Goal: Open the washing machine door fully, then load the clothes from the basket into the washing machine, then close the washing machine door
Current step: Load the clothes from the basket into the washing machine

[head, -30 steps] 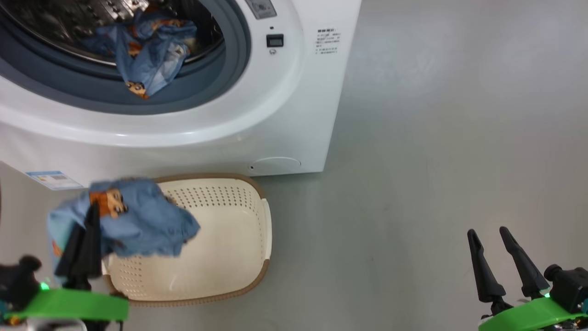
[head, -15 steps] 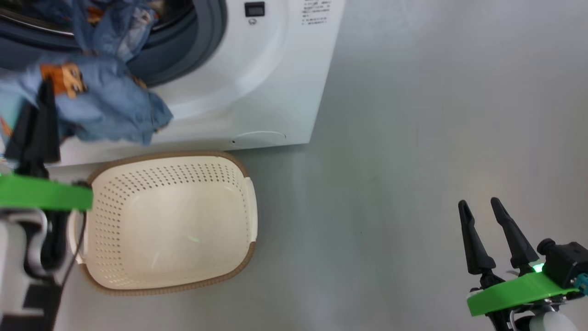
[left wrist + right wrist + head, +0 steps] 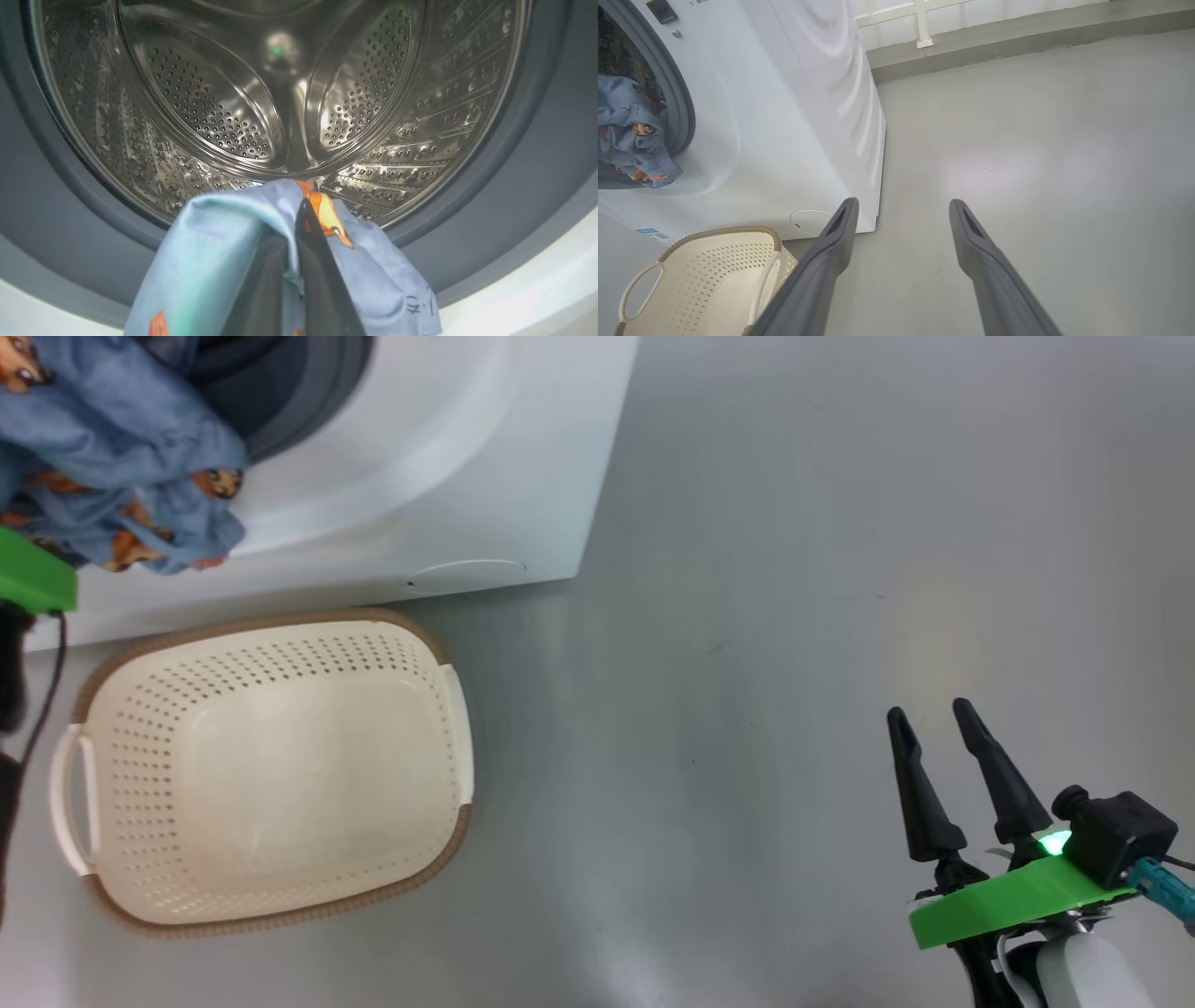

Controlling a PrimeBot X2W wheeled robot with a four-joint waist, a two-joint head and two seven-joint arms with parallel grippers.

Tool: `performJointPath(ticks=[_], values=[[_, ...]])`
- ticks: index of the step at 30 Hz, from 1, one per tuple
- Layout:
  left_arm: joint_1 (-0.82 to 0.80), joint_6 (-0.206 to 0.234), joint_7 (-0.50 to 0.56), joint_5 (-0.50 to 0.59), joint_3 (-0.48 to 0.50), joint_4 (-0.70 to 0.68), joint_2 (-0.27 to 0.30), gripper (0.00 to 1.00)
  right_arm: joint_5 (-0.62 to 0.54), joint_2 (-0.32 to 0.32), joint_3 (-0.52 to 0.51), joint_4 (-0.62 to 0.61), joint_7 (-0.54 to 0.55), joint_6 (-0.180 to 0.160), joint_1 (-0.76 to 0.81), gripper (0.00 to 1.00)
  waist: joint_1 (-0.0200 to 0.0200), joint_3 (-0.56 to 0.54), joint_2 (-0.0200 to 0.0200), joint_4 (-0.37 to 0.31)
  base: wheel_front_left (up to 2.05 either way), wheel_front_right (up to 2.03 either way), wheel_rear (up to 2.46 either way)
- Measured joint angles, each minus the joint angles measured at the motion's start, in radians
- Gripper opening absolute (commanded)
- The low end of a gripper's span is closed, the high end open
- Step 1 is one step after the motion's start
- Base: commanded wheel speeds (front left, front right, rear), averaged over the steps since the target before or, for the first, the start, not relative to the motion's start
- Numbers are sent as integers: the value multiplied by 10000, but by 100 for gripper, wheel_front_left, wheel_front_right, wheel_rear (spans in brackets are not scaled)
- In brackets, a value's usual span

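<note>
My left gripper (image 3: 297, 218) is shut on a blue cloth piece (image 3: 219, 242) printed with orange figures. It holds the cloth at the mouth of the washing machine (image 3: 439, 457), just in front of the grey gasket (image 3: 523, 196) and the steel drum (image 3: 210, 107). In the head view the held clothes (image 3: 112, 439) hang at the top left over the machine's opening. The cream basket (image 3: 280, 672) stands on the floor before the machine with nothing in it. My right gripper (image 3: 932, 721) hovers open far to the right over bare floor. The washing machine door is out of view.
The floor (image 3: 794, 569) is grey and smooth to the right of the machine. A round white flap (image 3: 467, 574) sits low on the machine's front. A low wall base with a white rail (image 3: 920, 28) runs behind the machine.
My left gripper has carried the blue cloth across from above the basket to the drum's mouth. The head camera has shifted, so the scene sits further left. The right gripper stays open.
</note>
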Motion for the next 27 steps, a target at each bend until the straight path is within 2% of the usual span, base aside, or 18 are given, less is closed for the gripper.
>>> performJointPath(ticks=[9,15,22,27], values=[[-1745,-2,-2,-700,-1220,2268,359,0,0,27,328,-27,0,0,-239,100,0,520,0,-551,0,0,0],[-2626,-2,0,-769,-1916,3103,675,0,0,59,621,-36,-2,0,-410,100,0,724,0,-944,0,0,0],[-3718,-2,0,-754,-1975,2936,963,0,0,174,752,-59,-2,0,-436,100,0,1032,0,-1241,0,0,0],[-4108,-2,0,-351,-1273,2337,1198,0,0,219,761,-113,-2,0,-623,100,0,1249,0,-1360,0,0,0]])
